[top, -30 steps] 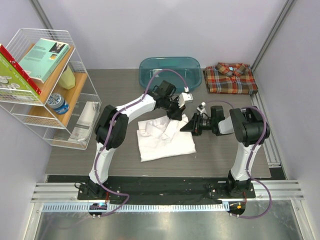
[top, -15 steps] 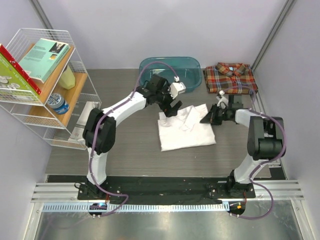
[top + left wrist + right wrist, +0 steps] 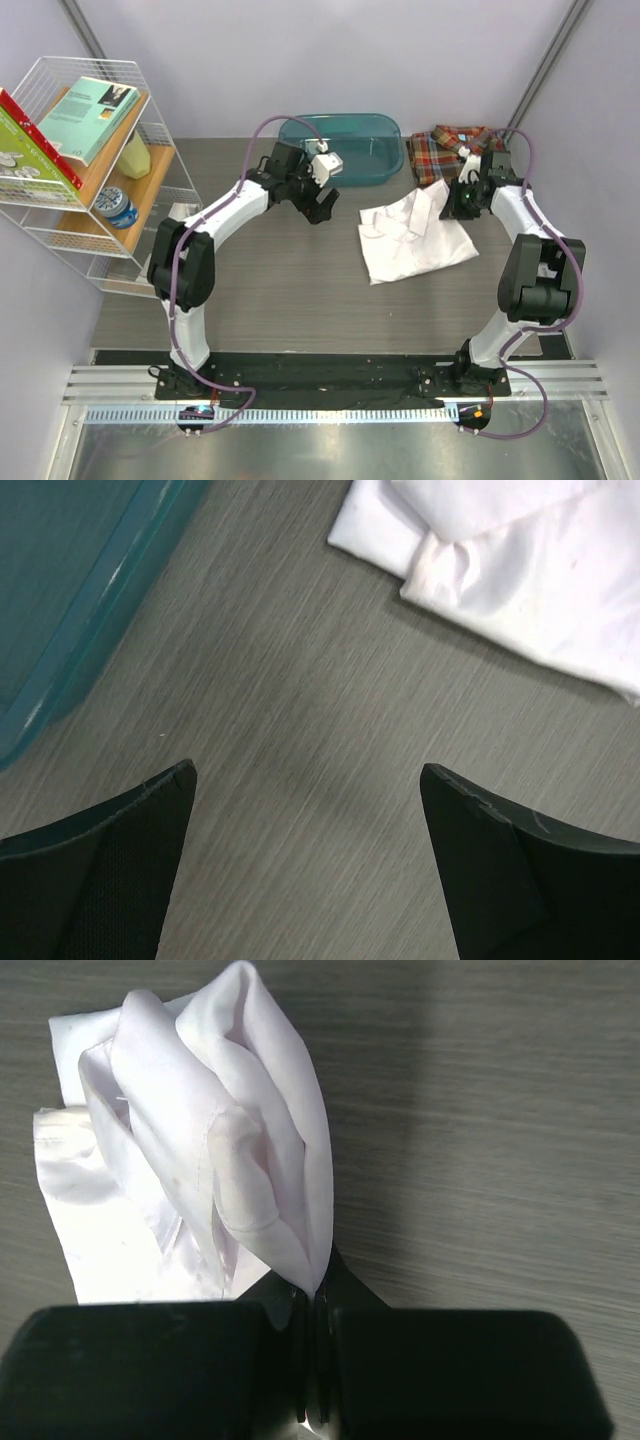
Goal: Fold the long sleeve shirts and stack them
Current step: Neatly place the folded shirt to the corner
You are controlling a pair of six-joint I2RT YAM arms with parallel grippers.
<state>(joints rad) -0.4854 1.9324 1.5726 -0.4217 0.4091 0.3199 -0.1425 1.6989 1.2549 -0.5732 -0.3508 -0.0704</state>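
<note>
Grey table (image 3: 280, 290) carries the plaid shirt (image 3: 440, 152), apparently folded, far right; right gripper (image 3: 310, 1290) pinches the rumpled white shirt (image 3: 415, 245) beside it, not yet stacked; left gripper (image 3: 305, 770) gapes empty

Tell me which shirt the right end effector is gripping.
The white shirt: a bunched fold of it is pinched in the shut right end effector. The plaid shirt lies folded farther back, ungripped.

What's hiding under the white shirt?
Only the grey table shows around the white shirt, which lies on it. The right end effector pinches one raised edge. Anything beneath the flat cloth is covered, so I cannot tell.
</note>
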